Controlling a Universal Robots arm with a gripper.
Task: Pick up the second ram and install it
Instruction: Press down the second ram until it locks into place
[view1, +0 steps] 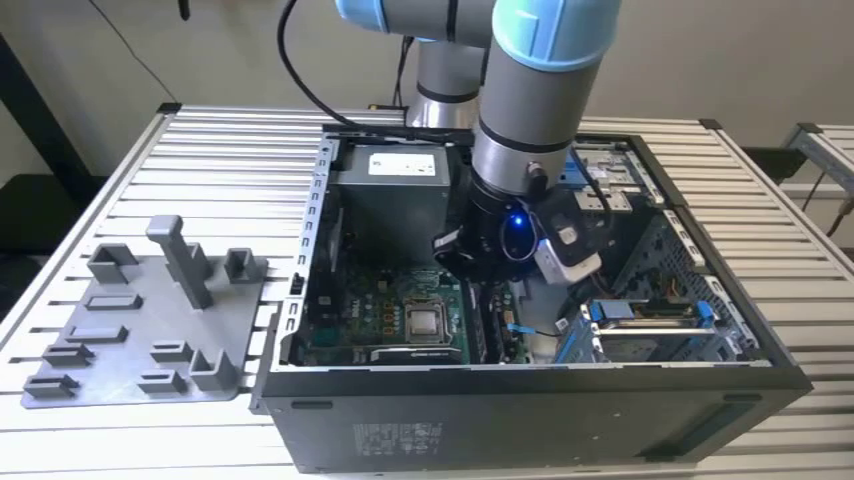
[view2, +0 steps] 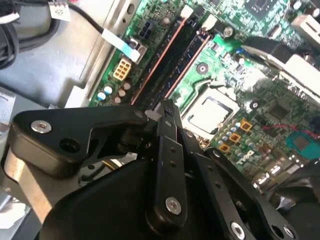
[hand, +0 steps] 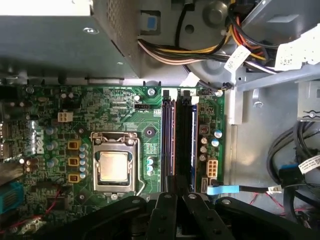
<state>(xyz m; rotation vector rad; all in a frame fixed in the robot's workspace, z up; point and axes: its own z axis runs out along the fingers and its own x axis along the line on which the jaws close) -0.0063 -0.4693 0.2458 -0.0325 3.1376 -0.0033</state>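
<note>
The gripper (view2: 167, 112) is made of matt black linkage bars joined by bright screws, and in both wrist views its fingers are drawn narrowly together at the near end of the memory slots. Nothing is clamped between them. In the first wrist view the gripper (hand: 176, 192) sits directly over the slots, where the second ram (hand: 186, 137) is seen as a long, thin, dark strip standing on edge in a slot, just beside a purple-edged neighbouring slot (hand: 167, 137). In the second wrist view the same strip (view2: 172, 60) runs away from the fingertips.

Next to the slots lies the square silver processor chip (hand: 114, 165) in its metal frame, on a glossy green motherboard (hand: 120, 107) dotted with small components. A blue flat cable (hand: 222, 189) is seen in the first wrist view.

In the exterior view the arm is seen reaching down into an open black computer case (view1: 534, 400) on a ribbed metal table (view1: 200, 140), with a grey moulded tray (view1: 140, 320) with upright posts to the exterior view's left.
</note>
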